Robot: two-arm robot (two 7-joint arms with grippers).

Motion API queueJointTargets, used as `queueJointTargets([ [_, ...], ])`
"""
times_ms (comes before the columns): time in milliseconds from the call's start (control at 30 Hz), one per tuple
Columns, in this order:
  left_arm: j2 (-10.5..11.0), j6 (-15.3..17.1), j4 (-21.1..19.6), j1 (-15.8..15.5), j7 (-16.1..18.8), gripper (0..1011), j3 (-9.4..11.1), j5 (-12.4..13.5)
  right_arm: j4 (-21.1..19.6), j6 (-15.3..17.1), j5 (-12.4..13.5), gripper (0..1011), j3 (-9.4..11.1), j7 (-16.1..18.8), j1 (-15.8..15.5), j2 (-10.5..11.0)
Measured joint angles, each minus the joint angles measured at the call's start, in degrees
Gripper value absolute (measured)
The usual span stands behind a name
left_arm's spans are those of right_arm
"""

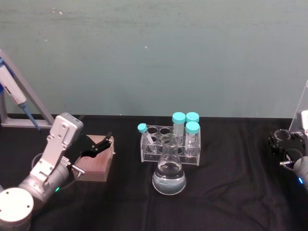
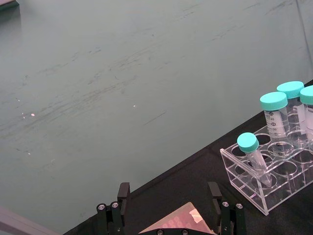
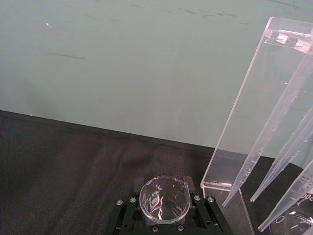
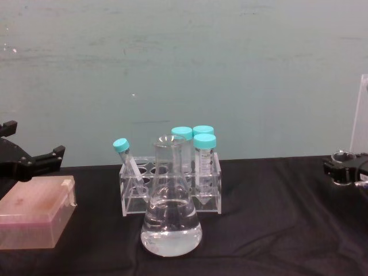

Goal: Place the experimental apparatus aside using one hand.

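Note:
My right gripper is at the table's far right, shut on a small glass beaker; the beaker sits between the black fingers. I cannot tell if it touches the table. Just beyond stands the tall acrylic stand with long pipettes, also at the right edge in the head view. The conical flask with clear liquid stands upright at the table's centre, apart from both grippers. My left gripper hovers open over a pink box at the left.
A clear rack holding several teal-capped tubes stands right behind the flask. A blue-and-white pipette hangs on a grey stand at the far left. The black cloth between flask and right gripper is bare.

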Motion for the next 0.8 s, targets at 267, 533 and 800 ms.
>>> queueJointTargets([
  [267, 0.0, 0.0, 0.0, 0.0, 0.0, 1000, 0.0, 0.0, 0.0, 0.1, 0.1, 469, 0.0, -0.1, 0.0, 0.0],
  [533, 0.0, 0.0, 0.0, 0.0, 0.0, 1000, 0.0, 0.0, 0.0, 0.2, 0.1, 469, 0.1, -0.2, 0.0, 0.0],
  [800, 0.0, 0.0, 0.0, 0.0, 0.0, 1000, 0.0, 0.0, -0.1, 0.2, 0.2, 469, 0.1, -0.2, 0.0, 0.0],
])
